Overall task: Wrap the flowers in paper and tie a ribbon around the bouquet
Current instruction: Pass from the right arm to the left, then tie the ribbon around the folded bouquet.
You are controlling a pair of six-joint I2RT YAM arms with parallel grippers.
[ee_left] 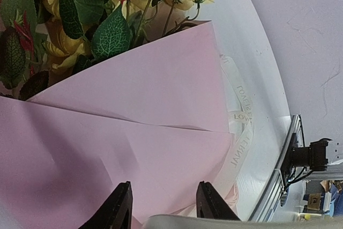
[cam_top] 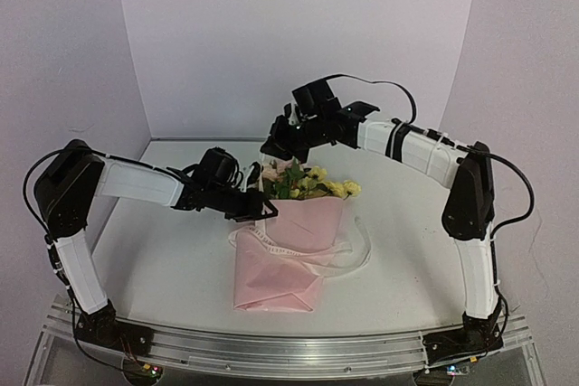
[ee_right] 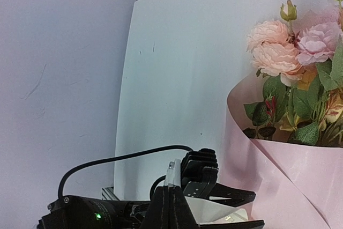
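Aluminium rail, white table (lilac walls)

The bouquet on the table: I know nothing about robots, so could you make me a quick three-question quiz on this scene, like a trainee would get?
1. True or false: the ribbon is tied in a bow around the bouquet.
2. Compare the left gripper and the right gripper. Which has its fingers apart? A) left B) right C) neither
3. Fill in: in the top view, the flowers stick out of the paper at its ___ end.

Key: 1 false, it lies loose and untied. 2 A. 3 upper.
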